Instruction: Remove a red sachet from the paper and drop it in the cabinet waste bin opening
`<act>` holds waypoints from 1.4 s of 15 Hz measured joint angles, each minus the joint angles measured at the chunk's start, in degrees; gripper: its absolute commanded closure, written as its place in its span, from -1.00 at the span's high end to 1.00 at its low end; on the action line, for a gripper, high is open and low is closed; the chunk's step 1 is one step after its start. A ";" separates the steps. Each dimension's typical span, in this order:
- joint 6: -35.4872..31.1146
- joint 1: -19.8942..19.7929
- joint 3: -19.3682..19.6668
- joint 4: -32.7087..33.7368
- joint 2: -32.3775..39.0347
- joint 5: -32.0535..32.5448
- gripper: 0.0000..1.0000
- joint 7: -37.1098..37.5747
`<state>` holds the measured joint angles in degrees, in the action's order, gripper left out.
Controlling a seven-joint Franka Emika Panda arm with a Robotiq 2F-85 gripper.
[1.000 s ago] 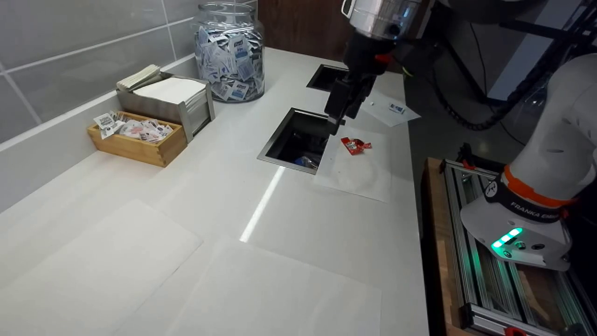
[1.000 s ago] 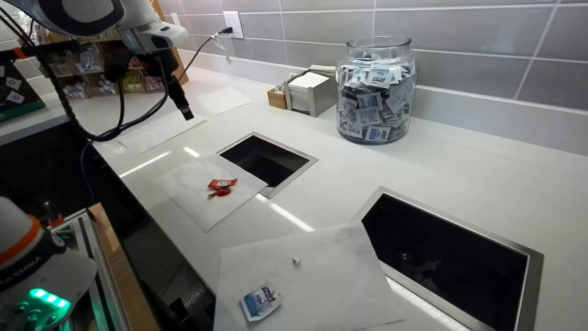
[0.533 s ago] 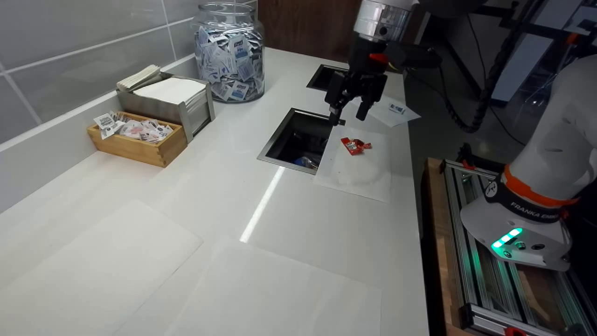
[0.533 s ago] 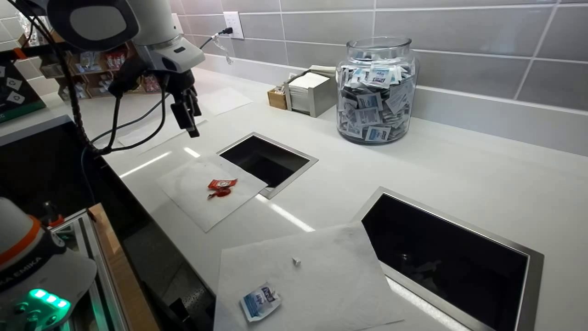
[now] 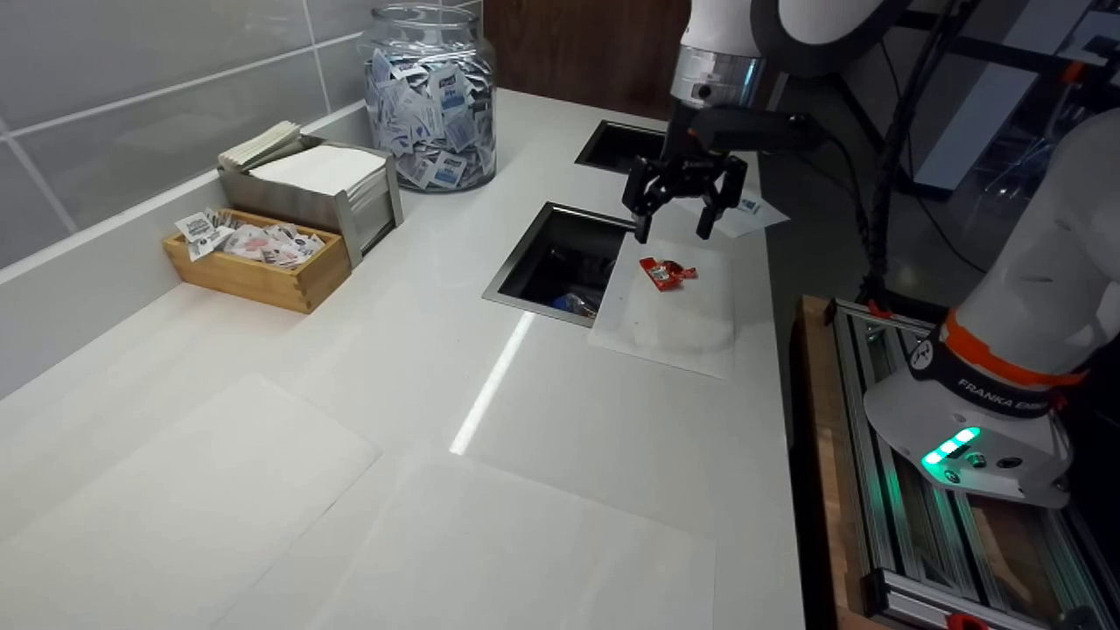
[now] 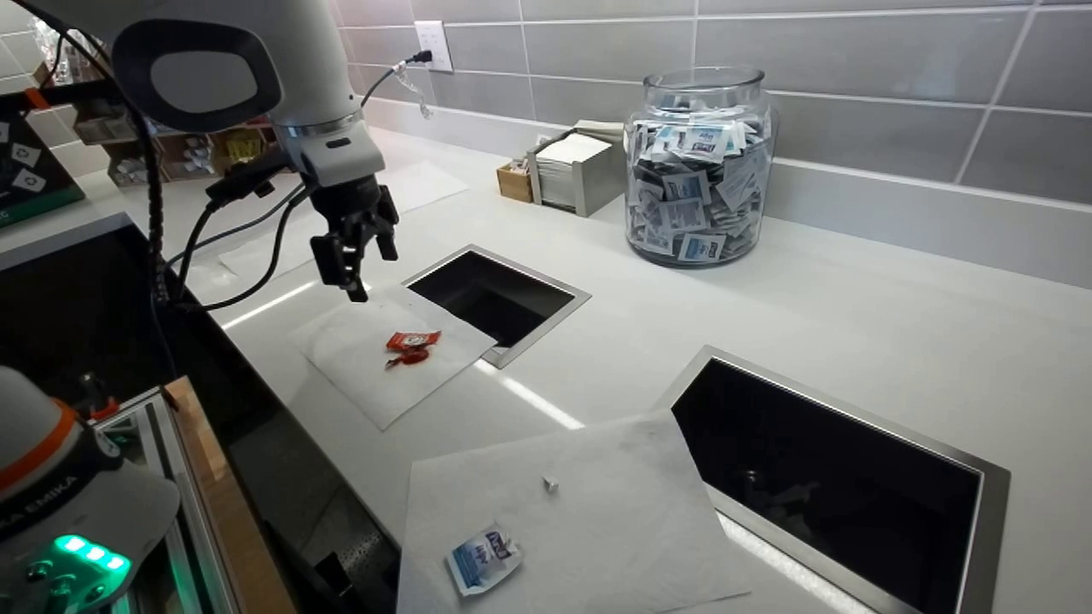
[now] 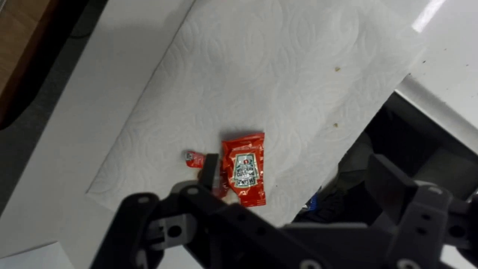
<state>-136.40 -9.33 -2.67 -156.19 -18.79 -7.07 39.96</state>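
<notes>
Red sachet (image 7: 249,173): lies on the white paper (image 5: 674,324); printed Heinz; lower left part hidden behind a finger (image 7: 209,170) in the wrist view; small red scrap (image 7: 194,159) just left of it there
White paper: flat on the counter (image 5: 376,350); few brown specks (image 7: 335,125) on it; one edge laps over the rim of the bin opening (image 6: 490,294)
Gripper (image 5: 674,233): fingers spread well apart; hangs above the white paper, near the red sachet; in the wrist view one finger shows across the sachet's left side, the other over the bin opening
Bin opening: metal-rimmed, dark inside; blue shiny item (image 5: 575,304) down in it, too unclear to name
Packet sheet (image 6: 597,529): near side in an exterior view; blue-and-white packet (image 6: 484,560) at its left; small pale scrap (image 6: 550,484) farther back
Second opening (image 6: 862,486): right of the packet sheet in that view
Glass jar (image 5: 429,37): full of packets; by the tiled wall
Napkin holder (image 5: 284,210): between the glass jar and the wooden box (image 5: 241,278) of packets, left side
</notes>
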 measured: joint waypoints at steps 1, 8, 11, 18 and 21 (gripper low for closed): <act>0.00 -0.21 0.06 -0.12 0.46 0.10 1.00 0.63; 0.00 -1.01 1.30 -0.88 3.13 2.03 1.00 2.17; 0.00 -1.29 2.01 -0.97 3.86 3.77 1.00 1.96; -0.02 -1.29 2.32 -0.91 6.78 4.92 0.90 1.52; -0.07 -1.29 2.66 -0.76 7.74 6.16 0.97 1.52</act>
<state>-136.47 -10.62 -0.01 -156.94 -11.05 -0.91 41.48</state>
